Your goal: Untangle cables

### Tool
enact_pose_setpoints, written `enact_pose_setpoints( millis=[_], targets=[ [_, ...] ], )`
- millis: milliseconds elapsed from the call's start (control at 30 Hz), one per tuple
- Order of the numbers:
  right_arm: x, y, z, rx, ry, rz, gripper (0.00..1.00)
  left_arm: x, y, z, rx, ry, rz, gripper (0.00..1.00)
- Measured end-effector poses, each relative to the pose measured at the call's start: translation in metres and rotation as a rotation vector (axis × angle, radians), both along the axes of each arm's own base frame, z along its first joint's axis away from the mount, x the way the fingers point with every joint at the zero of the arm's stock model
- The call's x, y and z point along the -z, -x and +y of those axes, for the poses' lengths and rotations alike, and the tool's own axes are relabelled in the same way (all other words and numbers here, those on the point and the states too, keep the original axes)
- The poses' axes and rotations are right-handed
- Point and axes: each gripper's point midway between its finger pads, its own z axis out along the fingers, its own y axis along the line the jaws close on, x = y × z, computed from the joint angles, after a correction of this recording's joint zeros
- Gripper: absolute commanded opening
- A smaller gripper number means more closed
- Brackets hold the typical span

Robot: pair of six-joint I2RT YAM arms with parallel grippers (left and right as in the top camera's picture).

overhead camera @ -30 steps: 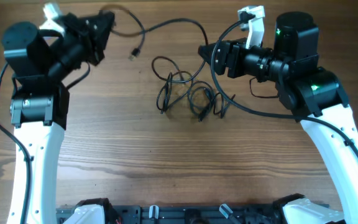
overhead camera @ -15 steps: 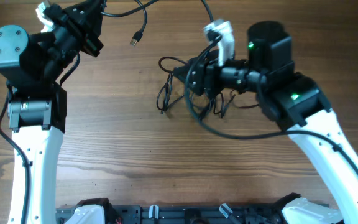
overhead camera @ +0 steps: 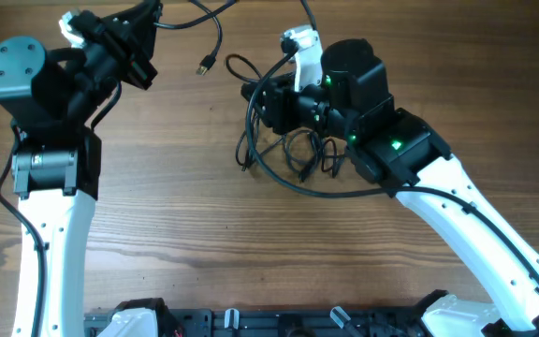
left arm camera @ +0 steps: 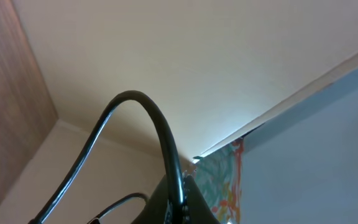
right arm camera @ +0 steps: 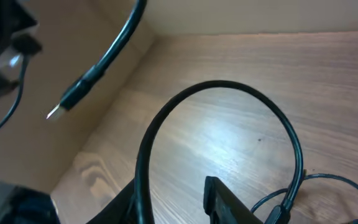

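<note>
A tangle of thin black cables (overhead camera: 293, 148) lies on the wooden table (overhead camera: 185, 215) at mid-top. My left gripper (overhead camera: 148, 21) is raised at the upper left and shut on one black cable (left arm camera: 160, 127), which runs between its fingers (left arm camera: 182, 202). That cable's plug (overhead camera: 206, 64) hangs free; it also shows in the right wrist view (right arm camera: 73, 96). My right gripper (overhead camera: 253, 97) is at the tangle's upper left edge. Its fingers (right arm camera: 173, 199) are apart, with a black cable loop (right arm camera: 229, 87) running along the left finger.
The table's far edge meets a beige wall (right arm camera: 241, 15). The right arm's own black lead (overhead camera: 298, 183) curves over the table just in front of the tangle. Bare wood lies to the left and front.
My right arm has swung left and in over the tangle. My left gripper has lifted the cable up and away, so the plug now hangs higher.
</note>
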Motion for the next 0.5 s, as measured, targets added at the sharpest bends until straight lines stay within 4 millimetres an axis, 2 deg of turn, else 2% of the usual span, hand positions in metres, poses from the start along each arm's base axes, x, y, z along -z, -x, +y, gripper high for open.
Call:
enact_pose_setpoints(
  millis=[67, 100, 233, 267, 300, 333, 367, 433, 500],
  targets=[
    [0.002, -0.004, -0.004, 0.048, -0.005, 0.025, 0.06, 0.003, 0.0, 0.001, -0.006, 0.001, 0.016, 0.04],
    [0.001, -0.006, -0.009, 0.081, -0.001, 0.027, 0.04, 0.007, -0.001, 0.002, -0.013, 0.001, 0.033, 0.04],
    [-0.016, -0.001, -0.045, 0.237, 0.043, -0.008, 0.04, 0.017, -0.004, 0.008, -0.051, -0.032, 0.057, 0.04],
    [-0.021, 0.001, -0.062, 0.303, 0.067, -0.021, 0.04, 0.019, -0.005, 0.01, -0.065, -0.036, 0.062, 0.04],
    [-0.031, 0.003, -0.081, 0.38, 0.081, -0.053, 0.07, 0.019, -0.006, 0.011, -0.074, -0.039, 0.061, 0.04],
    [-0.034, 0.005, -0.09, 0.415, 0.094, -0.06, 0.29, 0.019, -0.006, 0.012, -0.08, -0.04, 0.063, 0.04],
    [-0.036, 0.005, -0.102, 0.467, 0.112, -0.07, 0.4, 0.02, -0.006, 0.013, -0.083, -0.047, 0.061, 0.04],
    [-0.028, 0.006, -0.109, 0.501, 0.137, -0.042, 0.49, 0.02, -0.006, 0.013, -0.082, -0.065, 0.051, 0.04],
    [-0.02, 0.008, -0.114, 0.536, 0.139, 0.003, 0.52, 0.02, -0.006, 0.012, -0.079, -0.081, 0.042, 0.04]
  ],
)
